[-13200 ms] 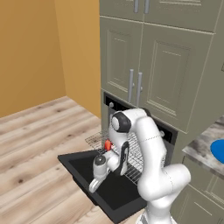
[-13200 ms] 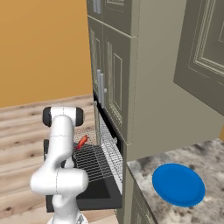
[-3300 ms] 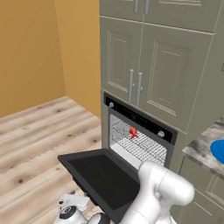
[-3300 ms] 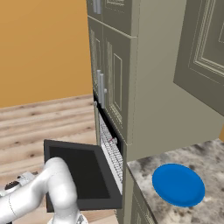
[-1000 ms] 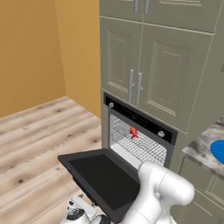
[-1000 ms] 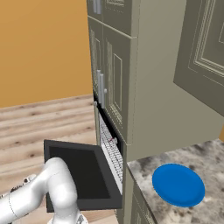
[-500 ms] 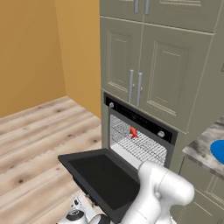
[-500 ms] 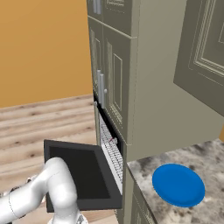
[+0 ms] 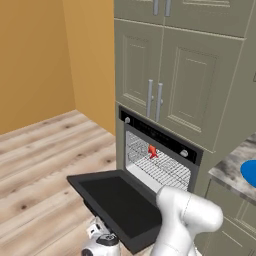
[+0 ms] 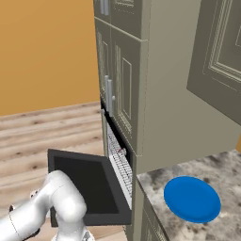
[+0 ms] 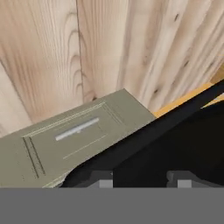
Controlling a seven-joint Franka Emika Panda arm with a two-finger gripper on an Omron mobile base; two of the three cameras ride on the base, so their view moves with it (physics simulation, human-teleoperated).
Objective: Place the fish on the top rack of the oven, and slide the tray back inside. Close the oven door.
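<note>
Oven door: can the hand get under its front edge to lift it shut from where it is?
Probably yes. The hand sits low by the floor, just below the front edge of the open oven door, and the hand view looks up at the door's dark underside. Nothing visible lies between them.

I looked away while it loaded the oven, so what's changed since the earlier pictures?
The rack with the fish slid back into the oven. The arm swung down below the door, and the pincer is open just beneath its front edge. The door stays open; the plate hasn't moved.
</note>
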